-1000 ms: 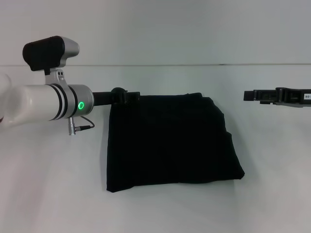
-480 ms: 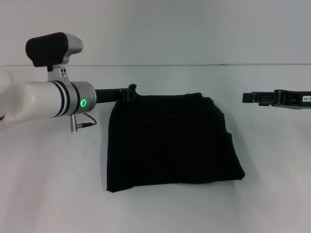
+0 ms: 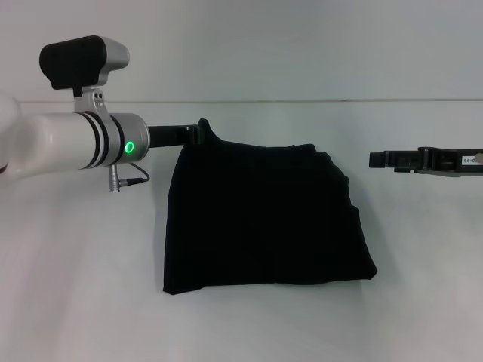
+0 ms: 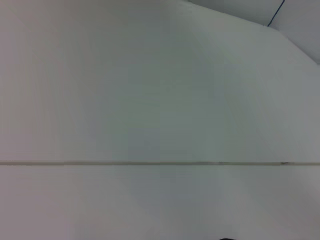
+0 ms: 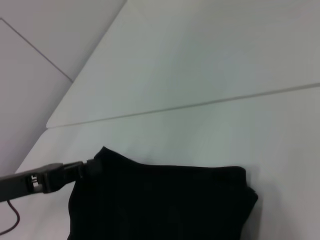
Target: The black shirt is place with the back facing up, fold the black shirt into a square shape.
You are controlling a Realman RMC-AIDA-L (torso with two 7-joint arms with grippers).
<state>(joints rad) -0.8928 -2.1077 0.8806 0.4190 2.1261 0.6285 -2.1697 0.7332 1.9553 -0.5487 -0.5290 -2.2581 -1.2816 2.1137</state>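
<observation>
At upper left of the head frame I see the left gripper [image 3: 198, 133] clamped on the far-left corner of the black shirt [image 3: 264, 219], that corner raised into a small peak off the table [image 3: 83, 302]. Outward from there, the shirt lies folded in a rough rectangle across frame centre, its lower edge flat on the table. Far right, at mid-height, the right gripper [image 3: 374, 159] hovers apart from the shirt; I cannot tell how its fingers stand. Left wrist view shows only bare white surface.

Bright even light, soft shadows, mild blur
</observation>
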